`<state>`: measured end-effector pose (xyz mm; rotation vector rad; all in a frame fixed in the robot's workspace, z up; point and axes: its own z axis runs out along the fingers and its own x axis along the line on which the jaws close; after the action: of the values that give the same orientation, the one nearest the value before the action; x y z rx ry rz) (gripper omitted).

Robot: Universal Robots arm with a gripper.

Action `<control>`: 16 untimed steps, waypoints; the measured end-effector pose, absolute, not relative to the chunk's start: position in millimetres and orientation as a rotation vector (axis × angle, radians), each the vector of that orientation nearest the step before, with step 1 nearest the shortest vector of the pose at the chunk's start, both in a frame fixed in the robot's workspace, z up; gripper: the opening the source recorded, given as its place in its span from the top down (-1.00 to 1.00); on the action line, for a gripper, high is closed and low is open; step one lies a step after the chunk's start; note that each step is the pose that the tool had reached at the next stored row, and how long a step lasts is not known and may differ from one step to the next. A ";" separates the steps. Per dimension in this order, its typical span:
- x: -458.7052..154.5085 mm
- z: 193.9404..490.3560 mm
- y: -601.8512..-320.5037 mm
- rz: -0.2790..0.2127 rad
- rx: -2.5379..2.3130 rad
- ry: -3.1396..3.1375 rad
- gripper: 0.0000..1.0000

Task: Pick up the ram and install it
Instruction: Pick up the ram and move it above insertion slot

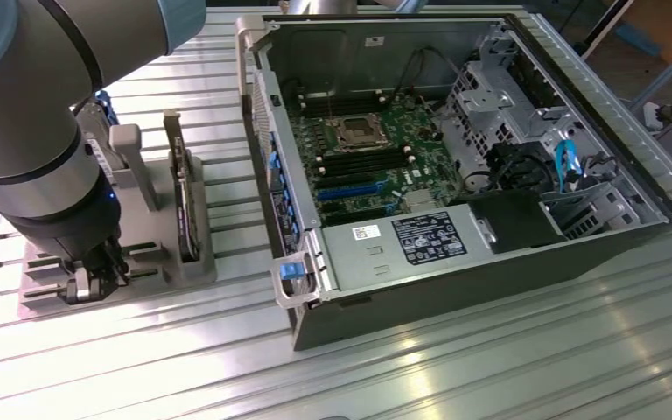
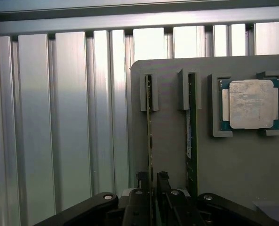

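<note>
A narrow gap separates the ram (image 2: 149,136) from the second stick (image 2: 191,141) beside it. On the ram's other side, the holder (image 2: 170,155) ends and the bare table (image 2: 59,132) leaves free room.

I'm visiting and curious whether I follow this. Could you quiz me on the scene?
1. True or false: the computer case lies closed.
2. What sits in the gray holder's square recess: A a fan, B a processor chip, C a battery?
3. Is the gripper nearest the ram stick beside that chip or the farther ram stick?
Key: 1 false; 2 B; 3 the farther ram stick.
</note>
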<state>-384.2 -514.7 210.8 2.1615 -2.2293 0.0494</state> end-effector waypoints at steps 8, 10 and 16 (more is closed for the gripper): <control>-384.2 210.8 -514.7 0.049 2.161 -2.229 0.76; -384.2 210.8 -514.7 0.049 2.161 -2.229 0.76; -384.2 211.6 -514.7 0.049 2.162 -2.229 0.76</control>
<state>-384.2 -514.7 211.6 2.1615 -2.2294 0.0495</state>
